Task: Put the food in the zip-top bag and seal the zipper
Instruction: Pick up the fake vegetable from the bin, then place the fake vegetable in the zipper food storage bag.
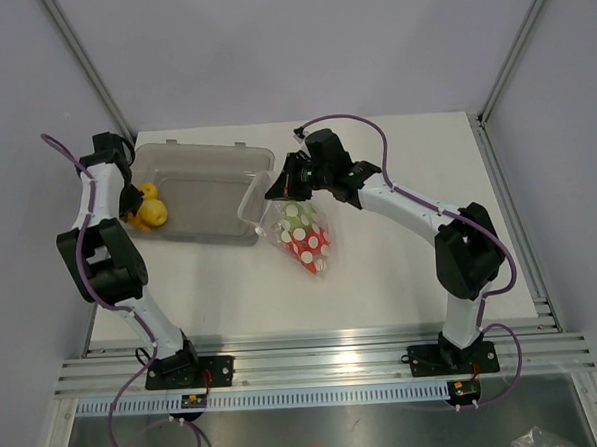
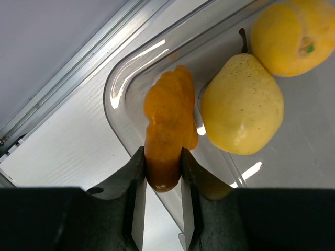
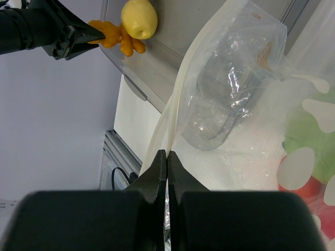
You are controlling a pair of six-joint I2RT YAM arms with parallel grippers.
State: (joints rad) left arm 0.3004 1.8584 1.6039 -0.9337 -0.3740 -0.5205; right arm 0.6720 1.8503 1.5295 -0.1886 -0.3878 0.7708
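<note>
Hanging over the white table [image 1: 382, 289] by the right end of the grey translucent bin [image 1: 207, 193], the zip-top bag [image 1: 304, 238] has its far mouth edge in the right gripper [image 3: 166, 157], whose jaws are pressed together on the pale zipper [image 3: 178, 99] strip. The bag is clear, crinkled film printed with white dots; a green piece [image 3: 309, 136] and a red piece [image 3: 306, 191] sit inside it. At the bin's left end the left gripper [image 2: 162, 164] pinches one end of a lumpy, glossy orange food piece [image 2: 170, 115], which lies in the bin's rounded corner close to the rigid wall. A smooth, speckled yellow pear [image 2: 241, 107] lies just beside it, with a yellow round fruit [image 2: 290, 36] next to the pear
</note>
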